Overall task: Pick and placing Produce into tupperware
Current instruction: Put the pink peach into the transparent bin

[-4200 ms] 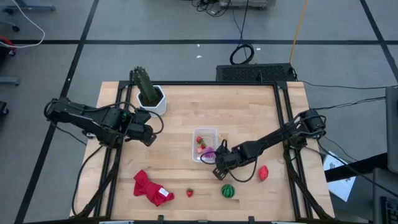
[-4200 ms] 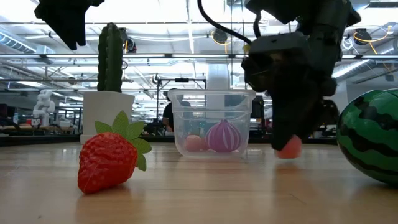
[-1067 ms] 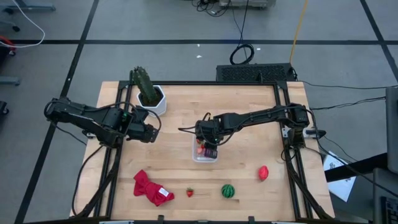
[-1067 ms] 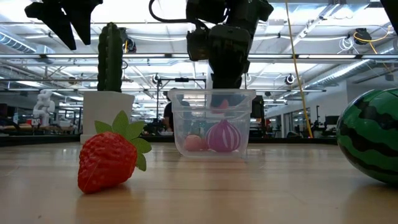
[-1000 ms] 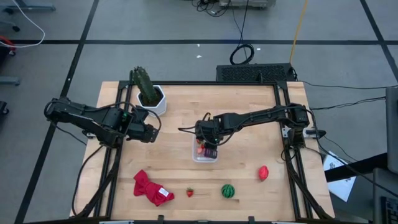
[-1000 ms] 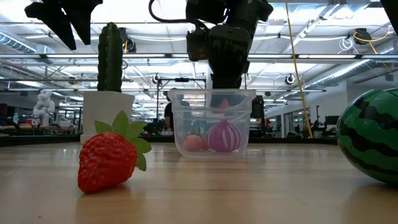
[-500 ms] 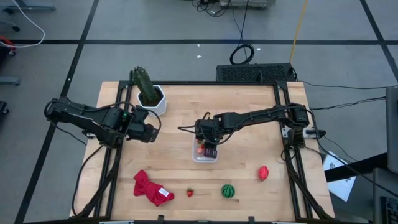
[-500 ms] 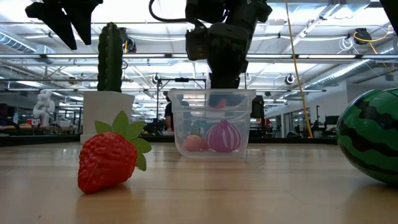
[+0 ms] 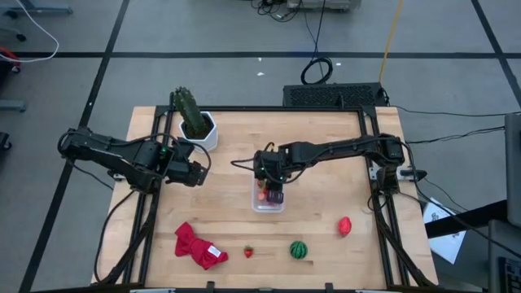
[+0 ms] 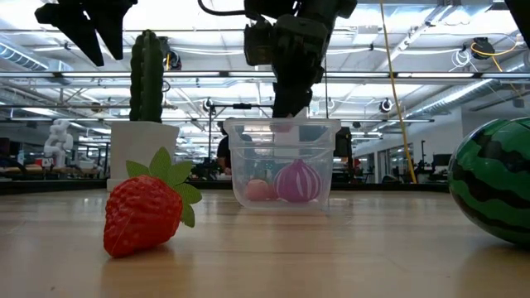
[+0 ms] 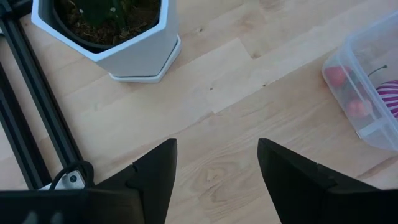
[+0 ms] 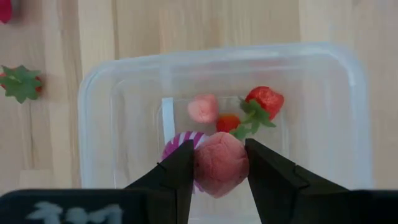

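The clear tupperware [image 9: 269, 198] stands mid-table and holds a purple striped ball [image 10: 296, 181], a strawberry [image 12: 264, 101] and small pink and red pieces [image 12: 202, 107]. My right gripper [image 12: 219, 168] hangs just above the tub's opening, shut on a round pink toy fruit [image 12: 219, 163]. On the near part of the table lie a strawberry [image 9: 248, 252], a watermelon ball [image 9: 299, 250] and a red piece [image 9: 344, 225]. My left gripper [image 9: 194, 173] hovers open at the table's left, near the cactus pot [image 9: 197, 129], holding nothing. My right gripper pinches the pink toy fruit by its two opposite sides [image 12: 200, 167] between its two fingers. The fingers slant down from above, coming from the table's right. The fruit hangs clear over the inside of the tupperware, above the pieces lying in it.
A green cactus in a white hexagonal pot stands at the far left. A crumpled red cloth [image 9: 198, 248] lies near the front left. Black frame rails [image 9: 370, 155] run along the table's left and right sides. Bare wood lies between the tub and the pot.
My right gripper has risen a little over the tupperware, still shut on the pink fruit, which now sits at about rim height. Everything else has stayed where it was.
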